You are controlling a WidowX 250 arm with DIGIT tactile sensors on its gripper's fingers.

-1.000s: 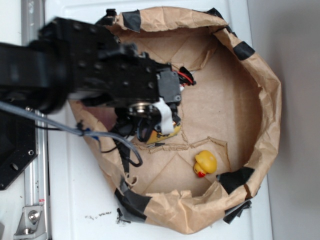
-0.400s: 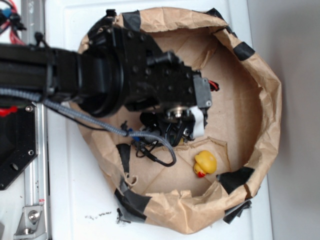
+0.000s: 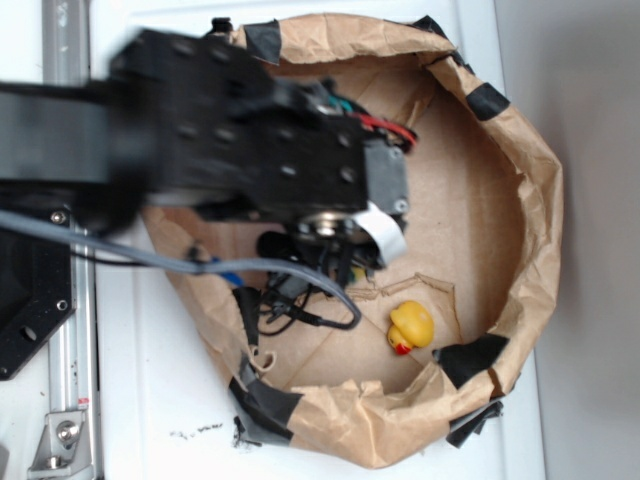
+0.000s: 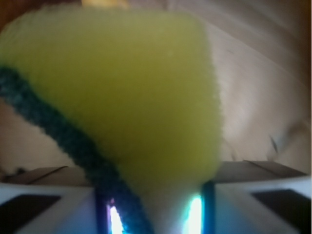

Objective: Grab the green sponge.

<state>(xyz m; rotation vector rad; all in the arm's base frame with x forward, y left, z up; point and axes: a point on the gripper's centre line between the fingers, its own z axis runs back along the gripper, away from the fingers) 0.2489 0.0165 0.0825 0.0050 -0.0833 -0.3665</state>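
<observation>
One green sponge (image 4: 131, 97), yellow-green with a dark scrub edge, sits pinched between the hand's (image 4: 153, 204) closed fingers, above the brown paper basin (image 3: 520, 200); rubber duck (image 3: 410, 325) nearby.

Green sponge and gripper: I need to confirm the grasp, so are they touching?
Touching. The wrist view shows the green sponge pinched at its lower end between the fingers of the gripper, no gap.
</observation>
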